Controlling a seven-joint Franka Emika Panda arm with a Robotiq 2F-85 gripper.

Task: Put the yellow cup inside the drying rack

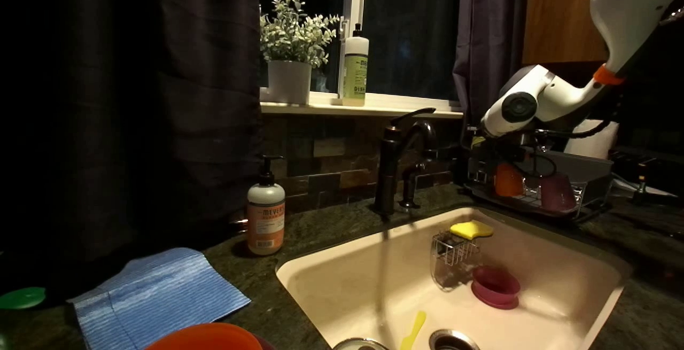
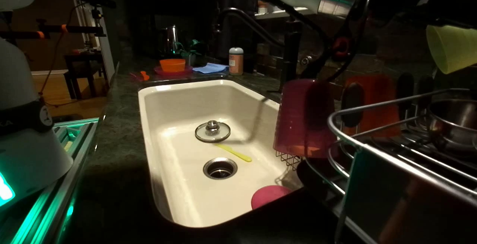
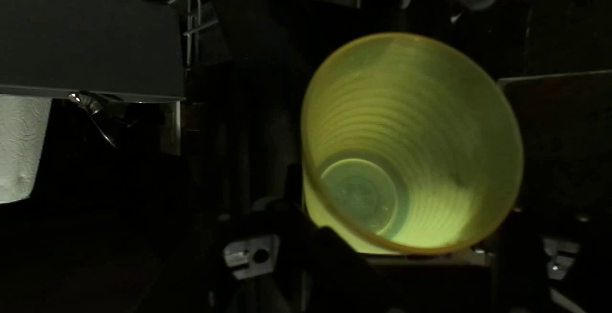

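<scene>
The yellow cup (image 3: 411,136) fills the middle of the wrist view, its mouth toward the camera and its base visible inside. My gripper (image 3: 406,198) is shut on it, with dark fingers against the cup's two sides. In an exterior view the yellow cup (image 2: 452,48) hangs tilted under the dark gripper, higher than the rails of the drying rack (image 2: 402,195). Whether it is directly over the rack I cannot tell. The drying rack (image 1: 582,165) stands beside the sink under my arm, where the arm mostly hides the cup and gripper.
Inside the rack are a purple cup (image 2: 305,121), an orange cup (image 2: 372,106) and a metal pot (image 2: 452,124). A dark faucet (image 1: 387,173) rises behind the cream sink (image 2: 143,102). Close to the rack's outer side is a white paper roll (image 3: 21,150).
</scene>
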